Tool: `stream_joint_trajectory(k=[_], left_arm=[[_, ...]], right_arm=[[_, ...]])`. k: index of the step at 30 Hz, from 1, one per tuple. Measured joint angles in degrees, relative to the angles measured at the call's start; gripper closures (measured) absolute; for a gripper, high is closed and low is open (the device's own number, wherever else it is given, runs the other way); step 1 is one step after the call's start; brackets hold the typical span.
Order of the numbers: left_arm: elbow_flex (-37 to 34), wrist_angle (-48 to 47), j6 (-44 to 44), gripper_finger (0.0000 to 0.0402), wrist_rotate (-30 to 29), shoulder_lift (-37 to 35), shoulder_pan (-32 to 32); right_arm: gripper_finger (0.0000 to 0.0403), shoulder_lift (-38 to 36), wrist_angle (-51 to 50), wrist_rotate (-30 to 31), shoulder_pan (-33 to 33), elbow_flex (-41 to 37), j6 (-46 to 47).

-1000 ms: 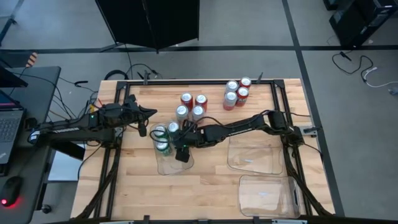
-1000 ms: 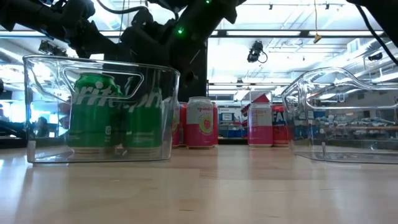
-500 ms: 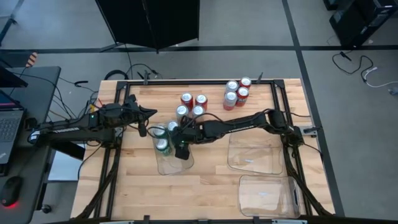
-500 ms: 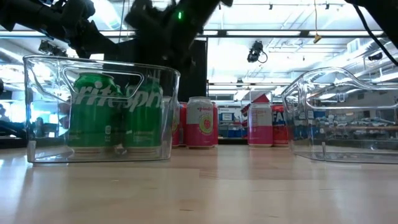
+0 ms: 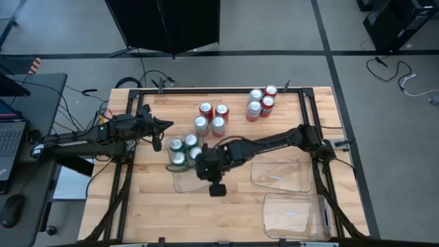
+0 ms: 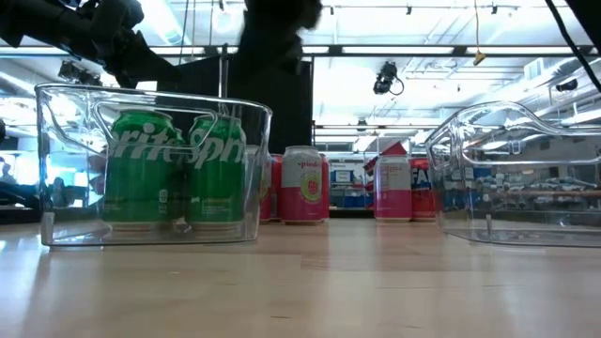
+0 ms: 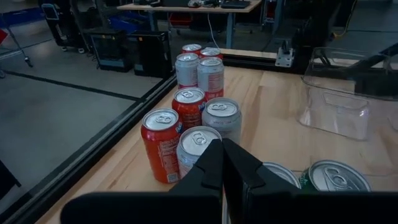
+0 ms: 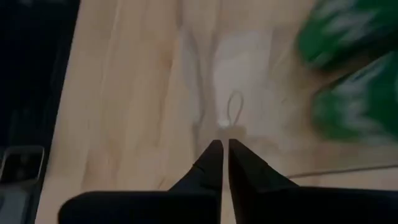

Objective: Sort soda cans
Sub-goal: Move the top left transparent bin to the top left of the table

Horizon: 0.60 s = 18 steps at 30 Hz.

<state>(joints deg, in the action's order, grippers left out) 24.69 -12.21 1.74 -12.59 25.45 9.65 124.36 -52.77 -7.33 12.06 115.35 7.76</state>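
Several green soda cans [image 5: 184,149] stand upright in a clear tray [image 5: 186,180] at the table's left middle; the low view shows two of them [image 6: 178,169] behind the tray wall. Red and silver cans [image 5: 211,116] stand in a cluster beyond the tray, and another cluster [image 5: 260,100] stands at the far edge. My right gripper [image 5: 204,166] hangs shut over the tray's near part, pointing down at its bare floor [image 8: 222,144] and holding nothing. My left gripper [image 5: 168,124] waits shut left of the cans [image 7: 222,146].
Two more clear trays lie on the right, one [image 5: 278,169] at the middle and one [image 5: 295,214] near the front edge. A black frame [image 5: 206,92] rims the table. The front left of the wood is bare.
My right gripper has risen out of the tray and drawn back toward the table's near edge. A green can that it stood around now stands upright alone among the others in the tray.
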Motion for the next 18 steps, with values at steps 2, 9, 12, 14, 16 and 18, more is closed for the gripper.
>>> stream_joint_trajectory(k=[2, 9, 12, 14, 16, 18], left_arm=[[0.0, 0.0, 0.0, 0.0398, 0.6, 0.0, 0.0], [0.0, 0.3, 0.0, 0.0398, 5.1, 0.0, 0.0], [0.0, 0.4, 0.0, 0.0398, 6.1, 0.0, -0.3], [0.0, 0.4, 0.0, 0.0398, 6.2, 0.0, -1.1], [0.0, 0.4, -0.4, 0.0398, 6.3, 0.0, -2.1], [0.0, 0.4, -1.5, 0.0398, 6.3, 0.0, -3.3]], right_arm=[[0.0384, 0.1, 0.0, -0.3, 0.9, -1.9, 0.5], [0.0398, -0.5, 5.9, 0.9, 1.3, -7.5, 1.5], [0.0401, -0.3, 8.8, 0.8, 0.1, -7.7, 0.7], [0.0402, -0.2, 10.3, 1.1, -0.8, -7.7, -1.0], [0.0402, -0.1, 11.7, 1.6, -1.9, -7.8, -2.2], [0.0402, -0.1, 12.3, 2.8, -2.9, -7.8, -3.2]])
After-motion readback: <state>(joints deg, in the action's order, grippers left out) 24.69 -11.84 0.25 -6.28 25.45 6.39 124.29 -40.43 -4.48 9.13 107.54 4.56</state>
